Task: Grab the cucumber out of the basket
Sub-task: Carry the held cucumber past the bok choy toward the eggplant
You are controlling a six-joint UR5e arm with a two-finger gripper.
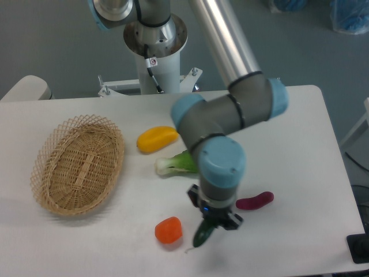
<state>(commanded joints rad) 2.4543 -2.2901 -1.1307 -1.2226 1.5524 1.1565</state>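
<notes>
The cucumber [203, 235] is not in the basket [78, 167]; it sits near the front edge of the worktop, right of centre, caught between the fingers of the gripper [211, 226], with its dark glossy lower end poking out below and to the left. It looks stiff and fairly light, but the smooth skin and rounded ends would likely make it slippery, so a hold near the middle of its length should be safer than one at a tip (here the fingers seem to sit toward the upper end, which could let it swing or slide). The arm reaches out over the table from its base at the back edge, elbow bent above the right half, wrist turned straight down so the gripper points at the worktop. Whether the cucumber's tip touches the surface cannot be told. The basket lies empty at the left side, well apart. An orange vegetable [168, 229] lies just left of the cucumber.
</notes>
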